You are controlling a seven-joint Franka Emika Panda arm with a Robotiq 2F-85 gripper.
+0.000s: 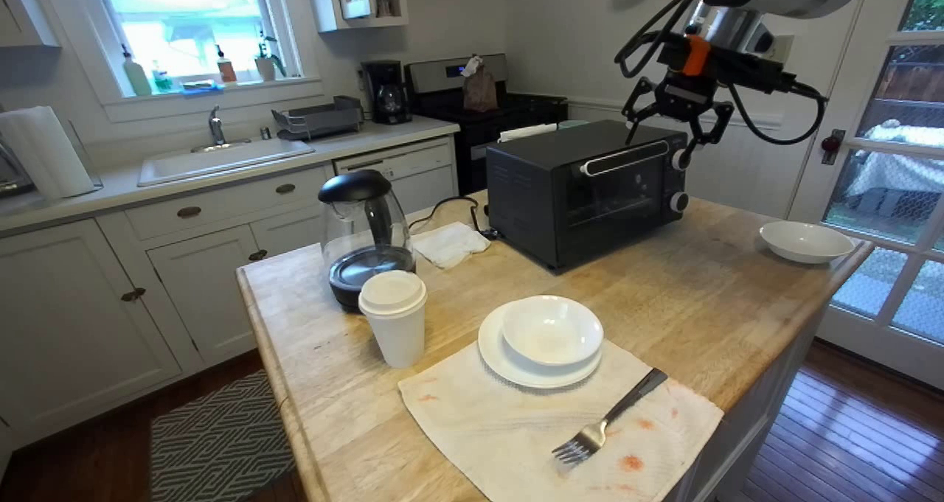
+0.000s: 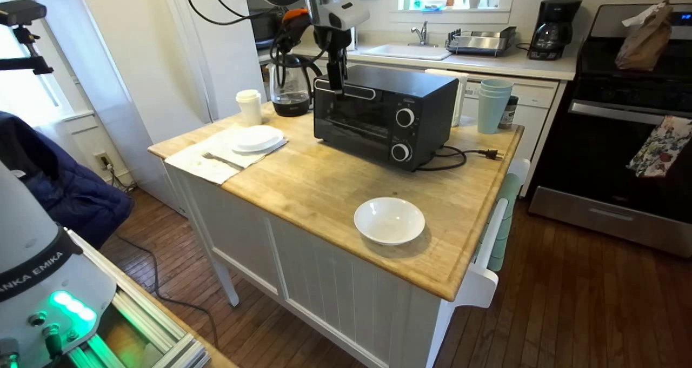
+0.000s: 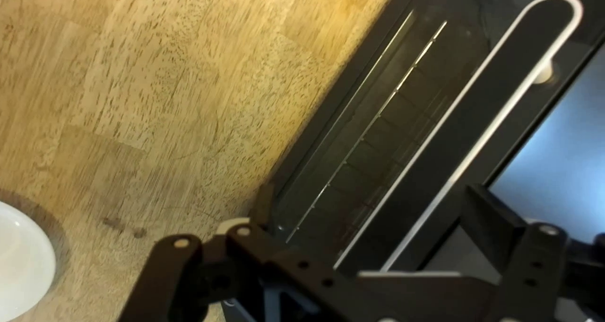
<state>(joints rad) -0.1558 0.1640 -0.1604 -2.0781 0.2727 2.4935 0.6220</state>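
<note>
My gripper (image 1: 658,145) is open with its fingers wide apart and nothing between them. It hangs at the top front of a black toaster oven (image 1: 527,200), which also shows in an exterior view (image 2: 357,122). In the wrist view the fingers (image 3: 378,213) stand on either side of the oven's silver handle (image 3: 472,163). One finger is over the glass door side, the other near the oven's top edge. I cannot tell whether either touches the oven. The door is closed. A white bowl (image 2: 389,222) sits near the table edge and shows partly in the wrist view (image 3: 21,260).
The wooden island (image 1: 708,288) bears a glass kettle (image 1: 361,229), a lidded white cup (image 1: 397,325), and a white bowl (image 1: 553,330) on a plate (image 1: 495,354). A fork (image 1: 612,417) lies on a cloth (image 1: 457,399). Teal cups (image 2: 493,108) and a power cord (image 2: 459,160) are beside the oven.
</note>
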